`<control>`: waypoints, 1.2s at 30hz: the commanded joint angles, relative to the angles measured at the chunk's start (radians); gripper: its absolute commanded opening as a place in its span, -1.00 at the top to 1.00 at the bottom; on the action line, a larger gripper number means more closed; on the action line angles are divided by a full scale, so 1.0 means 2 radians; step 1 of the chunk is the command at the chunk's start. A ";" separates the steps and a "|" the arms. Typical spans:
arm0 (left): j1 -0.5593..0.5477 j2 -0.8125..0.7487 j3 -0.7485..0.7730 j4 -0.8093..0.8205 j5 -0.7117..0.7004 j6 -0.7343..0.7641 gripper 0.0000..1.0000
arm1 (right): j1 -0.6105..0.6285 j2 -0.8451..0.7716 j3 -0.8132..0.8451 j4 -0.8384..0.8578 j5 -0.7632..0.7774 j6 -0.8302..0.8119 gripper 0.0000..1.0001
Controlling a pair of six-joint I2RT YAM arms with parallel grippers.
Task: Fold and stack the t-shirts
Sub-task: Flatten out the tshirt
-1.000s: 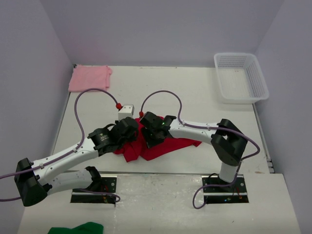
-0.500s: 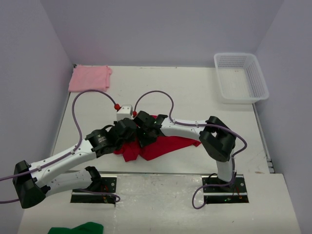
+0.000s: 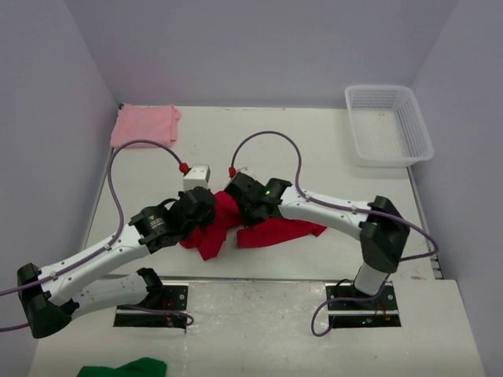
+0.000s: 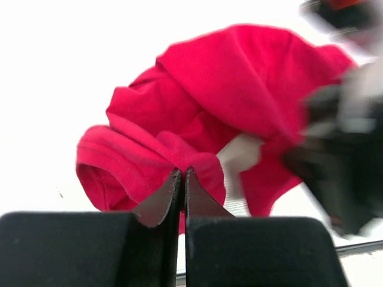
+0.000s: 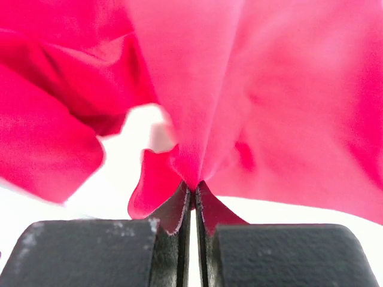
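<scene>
The white table [image 3: 330, 149] fills most of the room in front of me, boxed in by pale walls on three sides. Across its near half lie the two arms. The left arm [image 3: 94, 259] reaches up and to the right from its base, and the right arm [image 3: 338, 212] bends at the elbow and reaches back to the left, so the two wrists come close together near the middle of the table.

Between and under those wrists lies the crimson t-shirt [image 3: 275, 230], crumpled and unfolded. One lobe spreads to the right beneath the right arm and another bunches beside the left wrist. Part of it is lifted off the table into a ridge between the two wrists.

The white mesh basket [image 3: 385, 122] sits in the far right corner, well apart from the arms. The pink t-shirt [image 3: 144, 126] lies folded into a flat rectangle in the far left corner, apart from the red one. A bit of green cloth [image 3: 126, 367] shows at the very near edge, behind the left arm's base.

The left gripper [image 4: 182, 173] has its fingers pressed together, with a rolled fold of the crimson t-shirt caught at the tips. The right gripper [image 5: 191, 186] is likewise clamped tight on a pinch of the same shirt, and the cloth fans upward from its tips in taut creases.
</scene>
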 commanded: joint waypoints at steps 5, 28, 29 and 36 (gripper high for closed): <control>-0.002 -0.047 0.122 -0.045 -0.044 0.036 1.00 | -0.002 -0.164 0.119 -0.162 0.166 -0.046 1.00; -0.002 -0.171 0.350 -0.124 -0.137 0.135 1.00 | -0.008 -0.257 0.483 -0.341 0.209 -0.163 1.00; -0.001 -0.170 0.355 -0.129 -0.140 0.135 1.00 | -0.008 -0.261 0.485 -0.341 0.208 -0.166 1.00; -0.001 -0.184 0.379 -0.156 -0.146 0.127 1.00 | -0.008 -0.298 0.462 -0.322 0.152 -0.182 1.00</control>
